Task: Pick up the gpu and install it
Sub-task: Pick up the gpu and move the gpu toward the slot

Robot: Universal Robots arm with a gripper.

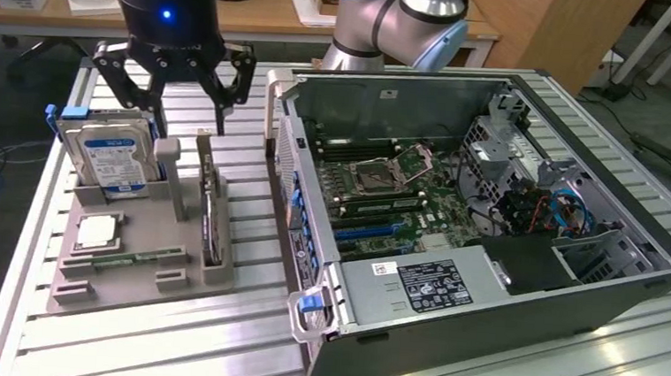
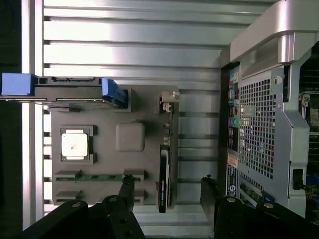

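- The gpu [image 1: 208, 216] is seen standing on its long edge in a narrow slot of the grey holder tray [image 1: 127, 290], on the side of the tray nearest the computer case [image 1: 516, 318].
- From the wrist view the gpu [image 2: 164, 174] is shown edge-on as a thin dark strip, with its silvery bracket at one end.
- The gripper [image 1: 188, 124] is held above the tray's far end, clear of the card; nothing is touched.
- The claw is released: its jaws are spread wide and nothing is grasped.
- In the wrist view the gripper [image 2: 167, 185] is lined up so that one finger is seen on each side of the card's near end.
- Beside the card, on the exterior view's left, a hard drive [image 1: 107, 159] with a blue label is propped upright in its own slot.
- A square processor chip [image 1: 96, 232] is laid flat in a recess of the tray and a green memory stick [image 1: 136, 256] stands on its long edge in slotted holders.
- The case is laid open on its side, just beside the tray, and its motherboard [image 1: 394, 192] is exposed.
- Everything is carried on a slatted aluminium table [image 1: 182, 348].
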